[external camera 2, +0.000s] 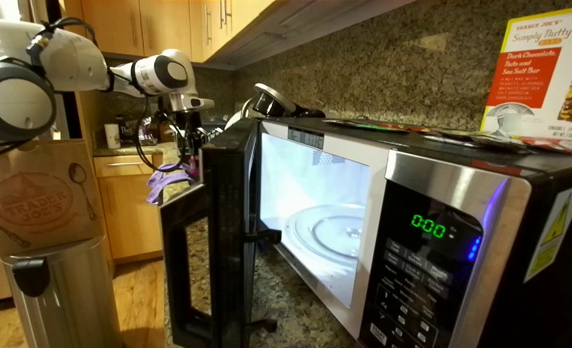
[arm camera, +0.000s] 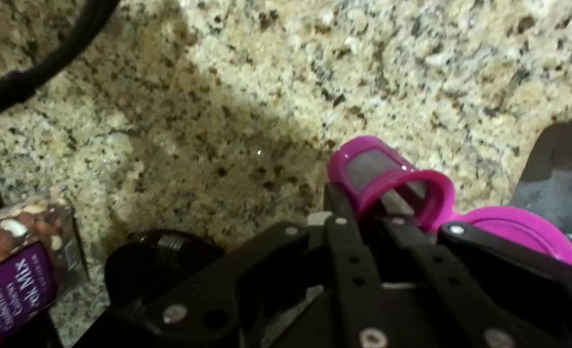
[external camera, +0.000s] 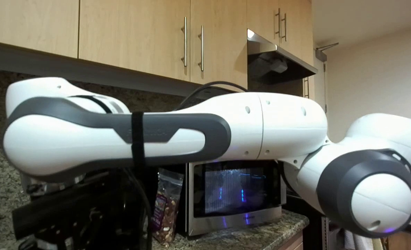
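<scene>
Apparently, pincer point(arm camera: 366, 208) grasps pink cup point(arm camera: 385, 184) by its wall point(arm camera: 338, 166), the best hold; likely light, slick, slightly springy; lid point(arm camera: 518, 227) beside pincer.

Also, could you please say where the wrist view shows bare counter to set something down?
Bare granite counter spans the upper part, bordered by the black cable at upper left, the nut mix bag at lower left and the pink mesh cup below. The bottom is crowded: gripper, cup, bag and a glossy black object.
</scene>
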You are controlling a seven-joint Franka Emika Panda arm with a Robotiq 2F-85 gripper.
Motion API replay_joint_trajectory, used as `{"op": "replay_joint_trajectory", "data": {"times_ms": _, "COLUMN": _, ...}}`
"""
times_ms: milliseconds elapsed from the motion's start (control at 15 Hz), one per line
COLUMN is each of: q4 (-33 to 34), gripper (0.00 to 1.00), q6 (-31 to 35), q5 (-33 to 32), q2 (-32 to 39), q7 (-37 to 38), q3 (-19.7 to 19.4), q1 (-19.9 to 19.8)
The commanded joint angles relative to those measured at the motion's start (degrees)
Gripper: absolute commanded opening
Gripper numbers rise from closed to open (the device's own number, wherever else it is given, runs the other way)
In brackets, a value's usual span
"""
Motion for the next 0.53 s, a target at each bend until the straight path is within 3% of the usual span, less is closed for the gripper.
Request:
{"op": "replay_joint_trajectory", "data": {"times_ms": 0, "q4": 2.3, "gripper": 0.02, "q6": 3.0, "q5": 2.3, "q2": 5.3, "q7": -0.3, "q3": 2.3, "q1": -0.6}}
{"op": "replay_joint_trajectory", "data": {"times_ms": 467, "q4": 0.4, "gripper": 0.02, "q6": 26.8, "q5": 5.6, "q2": 10.8, "q7": 0.7, "q3": 4.3, "q1": -2.8}}
